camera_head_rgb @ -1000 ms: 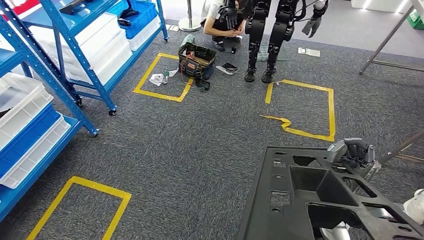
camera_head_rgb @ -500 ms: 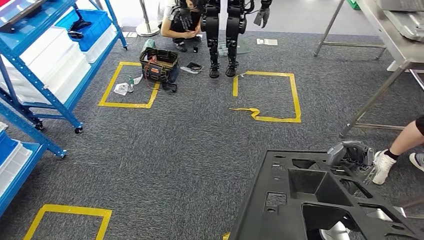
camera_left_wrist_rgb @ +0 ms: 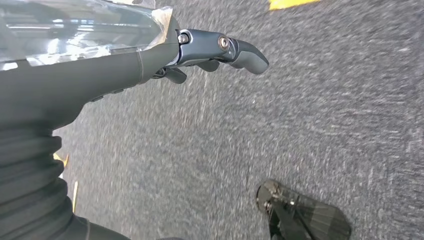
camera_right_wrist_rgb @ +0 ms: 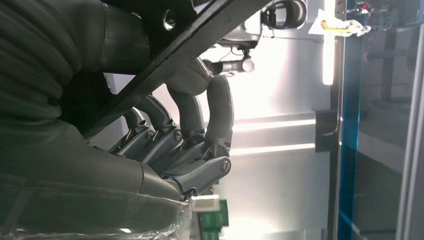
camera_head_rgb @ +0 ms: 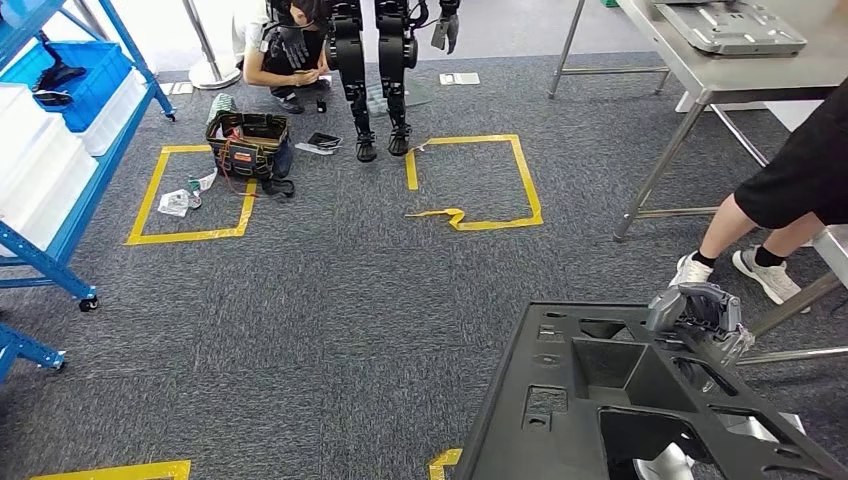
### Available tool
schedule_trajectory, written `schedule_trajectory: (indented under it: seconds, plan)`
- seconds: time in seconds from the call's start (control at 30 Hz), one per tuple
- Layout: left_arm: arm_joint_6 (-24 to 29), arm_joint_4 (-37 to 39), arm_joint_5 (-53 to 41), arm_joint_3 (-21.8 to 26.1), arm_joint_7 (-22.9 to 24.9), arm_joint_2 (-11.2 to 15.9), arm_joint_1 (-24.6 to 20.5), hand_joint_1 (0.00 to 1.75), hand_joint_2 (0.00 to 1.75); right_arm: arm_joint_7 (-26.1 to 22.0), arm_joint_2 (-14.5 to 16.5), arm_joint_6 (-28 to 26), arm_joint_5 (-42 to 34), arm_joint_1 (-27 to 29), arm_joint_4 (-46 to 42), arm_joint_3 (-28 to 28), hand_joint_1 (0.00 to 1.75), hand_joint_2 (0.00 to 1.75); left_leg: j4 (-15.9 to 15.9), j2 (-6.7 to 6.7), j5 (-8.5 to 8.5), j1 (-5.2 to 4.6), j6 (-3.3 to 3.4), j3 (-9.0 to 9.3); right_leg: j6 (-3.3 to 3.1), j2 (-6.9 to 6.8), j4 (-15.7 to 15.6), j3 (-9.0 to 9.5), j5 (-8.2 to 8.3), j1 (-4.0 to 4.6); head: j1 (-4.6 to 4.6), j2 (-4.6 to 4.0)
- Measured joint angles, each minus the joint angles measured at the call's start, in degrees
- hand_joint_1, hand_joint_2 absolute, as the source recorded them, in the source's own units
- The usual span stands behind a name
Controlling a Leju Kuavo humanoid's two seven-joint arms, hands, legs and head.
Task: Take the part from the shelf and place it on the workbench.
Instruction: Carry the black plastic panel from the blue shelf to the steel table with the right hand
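I have the black part up off the carpet, my right hand gripping its far right edge. My left hand sits under it, open. The workbench stands well ahead, right.

Part near right; workbench far right; shelf left
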Motion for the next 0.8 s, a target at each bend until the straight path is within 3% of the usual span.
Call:
schedule_trajectory:
  seconds: [0.07,0.13,0.17,0.2,0.23,0.3,0.37,0.43,0.47,0.53,0.6,0.63,0.67,0.7,0.73,0.77,0.8]
  plan:
    - [0.0,0.0,0.0,0.0,0.1,0.0,0.1,0.0,1.75,0.0,0.0,0.0,0.0,0.0,0.0,0.0,1.75,1.75,-0.3,1.73,0.39,-0.16,0.55,-0.16,-0.57,-3.24,5.9,-2.91,-2.9,0.24,0.25,0.01]
    - [0.0,0.0,0.0,0.0,0.2,0.0,0.3,0.0,1.75,0.0,0.0,-0.1,0.0,0.3,0.0,0.1,1.75,1.75,-0.3,3.6,0.44,-0.38,0.7,-0.45,-0.76,-4.13,13.3,-6.0,-5.87,0.29,0.42,0.01]
    - [-0.1,0.0,0.0,0.0,0.3,0.0,0.3,0.0,1.75,0.0,0.0,-0.1,0.0,0.4,0.0,0.1,1.75,1.75,-0.3,4.52,0.45,-0.45,0.72,-0.54,-0.55,-4.25,14.8,-6.36,-6.37,0.28,0.44,0.01]
    - [-0.1,0.0,0.0,0.0,0.4,0.1,0.3,0.0,1.75,0.0,0.0,-0.2,0.0,0.6,0.0,0.1,1.75,1.75,-0.3,5.36,0.45,-0.5,0.73,-0.58,-0.18,-4.45,14.1,-5.52,-6.05,0.28,0.46,0.01]
    - [-0.2,0.0,0.0,0.0,0.4,0.0,0.3,0.0,1.75,0.0,0.0,-0.3,0.0,0.6,0.0,0.1,1.75,1.75,-0.3,6.12,0.43,-0.52,0.69,-0.56,0.24,-4.97,11.0,-3.43,-5.07,0.29,0.47,0.01]
    - [-0.2,0.0,0.0,0.0,0.5,0.0,0.3,0.0,1.75,0.0,0.1,-0.4,0.0,0.6,0.0,0.1,1.75,1.75,-0.1,7.37,0.21,-0.77,0.36,-0.46,0.6,-7.58,2.7,1.83,-3.03,0.55,0.52,0.01]
    - [-0.3,0.0,0.0,0.0,0.5,0.0,0.3,0.0,1.75,0.0,0.2,-0.5,0.1,0.4,0.0,0.1,1.75,1.75,0.1,8.5,-0.03,-1.12,-0.12,-0.35,0.06,-9.05,-1.4,4.35,-2.15,0.94,0.45,0.01]
    - [-0.3,0.0,0.0,0.0,0.6,0.1,0.2,0.0,1.75,0.0,0.3,-0.5,0.2,0.4,0.0,0.1,1.75,1.75,0.2,9.58,-0.13,-1.13,-0.59,-0.21,-0.63,-7.89,-1.7,4.24,-1.88,0.99,0.36,0.01]
    - [-0.3,0.0,0.0,0.0,0.6,0.1,0.1,0.0,1.75,0.0,0.4,-0.5,0.2,0.4,-0.1,0.1,1.75,1.75,0.5,9.23,-0.44,-0.96,-0.94,-0.25,-0.91,-7.26,-1.8,4.19,-1.73,0.79,0.36,0.01]
    - [-0.3,0.0,0.0,0.0,0.7,0.0,0.0,0.0,1.75,0.0,0.5,-0.5,0.3,0.3,-0.1,0.1,1.75,1.75,3.6,6.42,-2.79,-0.53,-1.68,-1.52,-1.78,-6.09,-2.1,4.14,-1.35,0.26,0.19,0.01]
    - [-0.3,0.0,0.0,0.0,0.8,0.0,0.0,0.0,1.75,0.0,0.8,-0.5,0.4,0.1,-0.1,0.1,1.75,1.75,10.9,3.31,-6.72,-0.08,-2.19,-4.91,-2.41,-4.96,-2.1,3.87,-1.12,0.21,0.02,0.0]
    - [-0.3,0.0,0.1,0.0,0.8,0.0,0.1,0.0,1.75,0.0,0.9,-0.5,0.5,0.1,-0.1,0.1,1.75,1.75,14.3,2.78,-8.11,0.08,-2.36,-6.65,-2.53,-4.33,-2.1,3.73,-1.02,0.26,0.03,0.0]
    - [-0.3,0.0,0.1,0.0,0.9,0.0,0.1,0.0,1.75,0.0,1.0,-0.5,0.5,0.1,-0.1,0.1,1.75,1.75,16.3,2.58,-8.46,0.25,-2.48,-7.72,-2.57,-3.63,-2.0,3.61,-0.93,0.3,0.03,0.0]
    - [-0.3,0.0,0.1,0.0,0.9,0.0,0.2,0.0,1.75,0.0,1.0,-0.5,0.5,0.1,-0.1,0.1,1.75,1.75,16.1,2.5,-7.61,0.44,-2.57,-7.7,-2.53,-2.9,-2.0,3.56,-0.84,0.3,0.02,0.0]
    - [-0.3,0.0,0.1,0.0,0.9,0.0,0.2,0.0,1.75,0.0,1.1,-0.5,0.5,0.1,-0.1,0.1,1.75,1.75,13.8,2.32,-5.82,0.68,-2.64,-6.61,-2.45,-2.15,-2.0,3.55,-0.75,0.26,0.02,0.01]
    - [-0.3,0.0,0.1,0.0,0.9,0.0,0.2,0.0,1.75,0.0,1.1,-0.5,0.5,0.1,-0.1,0.1,1.75,1.75,10.0,1.63,-3.55,0.99,-2.68,-4.74,-2.31,-1.4,-1.9,3.56,-0.67,0.21,0.0,0.0]
    - [-0.3,0.0,0.1,0.0,0.9,0.0,0.2,0.0,1.75,0.0,1.1,-0.5,0.5,0.1,-0.1,0.1,1.75,1.75,6.2,0.11,-1.9,1.29,-2.73,-2.86,-2.11,-0.72,-1.8,3.46,-0.59,0.27,0.0,0.0]
